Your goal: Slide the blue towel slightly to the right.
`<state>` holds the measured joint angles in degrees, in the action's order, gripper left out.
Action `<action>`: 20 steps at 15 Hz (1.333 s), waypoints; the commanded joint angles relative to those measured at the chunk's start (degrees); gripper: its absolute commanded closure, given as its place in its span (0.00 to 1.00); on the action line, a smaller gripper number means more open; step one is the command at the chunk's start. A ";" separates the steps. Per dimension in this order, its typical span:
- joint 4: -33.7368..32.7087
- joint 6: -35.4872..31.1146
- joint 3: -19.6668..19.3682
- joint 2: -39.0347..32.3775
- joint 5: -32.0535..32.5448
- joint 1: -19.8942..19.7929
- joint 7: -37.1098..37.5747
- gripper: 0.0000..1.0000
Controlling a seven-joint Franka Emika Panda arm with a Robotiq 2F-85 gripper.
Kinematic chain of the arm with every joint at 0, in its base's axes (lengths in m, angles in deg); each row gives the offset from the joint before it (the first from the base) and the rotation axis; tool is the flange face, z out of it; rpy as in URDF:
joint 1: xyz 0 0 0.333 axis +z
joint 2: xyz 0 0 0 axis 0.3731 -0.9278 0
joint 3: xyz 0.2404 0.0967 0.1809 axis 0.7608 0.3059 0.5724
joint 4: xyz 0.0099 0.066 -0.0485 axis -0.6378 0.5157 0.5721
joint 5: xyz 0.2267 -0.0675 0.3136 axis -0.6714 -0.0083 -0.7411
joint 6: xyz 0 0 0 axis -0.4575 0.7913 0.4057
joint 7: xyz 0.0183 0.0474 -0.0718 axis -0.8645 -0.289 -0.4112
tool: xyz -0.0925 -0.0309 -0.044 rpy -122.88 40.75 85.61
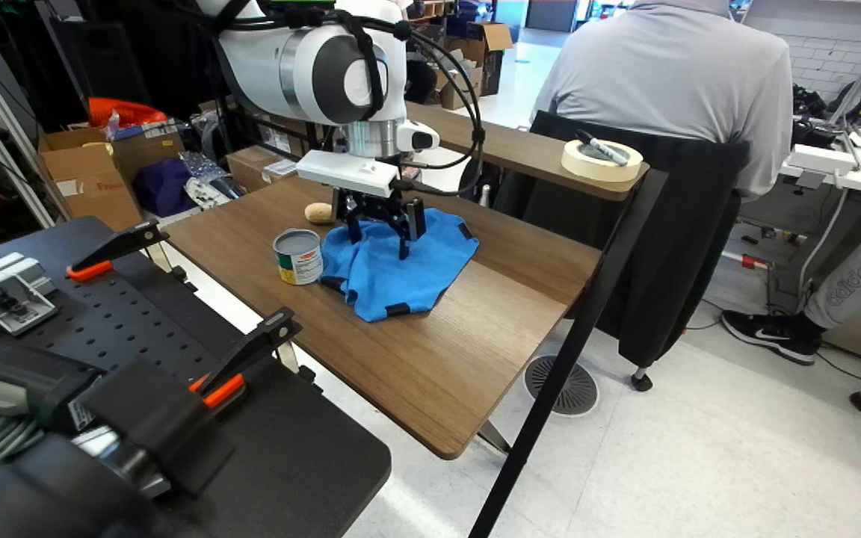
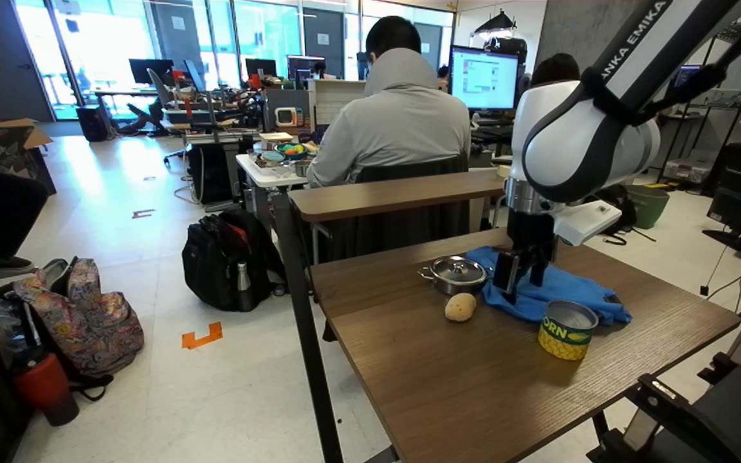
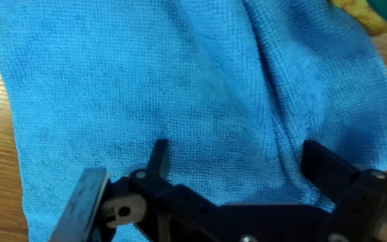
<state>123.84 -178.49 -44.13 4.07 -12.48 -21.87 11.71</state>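
The blue towel (image 1: 430,261) lies rumpled on the wooden table, and it also shows in an exterior view (image 2: 567,288). It fills most of the wrist view (image 3: 129,94), with a fold running toward the right finger. My gripper (image 1: 380,245) points straight down over the towel, and it shows in an exterior view (image 2: 522,288) too. In the wrist view the gripper (image 3: 235,143) has its fingers wide apart, with flat cloth below and between them. The fingertips are at or just above the cloth; I cannot tell whether they touch it. No cloth is pinched.
A corn can (image 1: 300,258) stands against the towel's edge, also seen in an exterior view (image 2: 567,331). A potato (image 2: 460,307) and a lidded metal pot (image 2: 457,275) sit beside the towel. A raised shelf (image 1: 528,149) along the table holds a tape roll (image 1: 601,163).
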 commanded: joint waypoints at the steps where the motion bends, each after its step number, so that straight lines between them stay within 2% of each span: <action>1: -4.82 3.01 0.03 -2.99 -1.15 -0.43 -0.37 0.00; 15: -18.92 13.79 0.46 -9.26 -8.13 -8.56 -2.39 0.00; 20: -21.78 14.15 -0.31 -10.70 -9.42 -10.60 -1.97 0.00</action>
<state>106.22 -165.65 -44.19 -3.58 -20.72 -31.11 10.51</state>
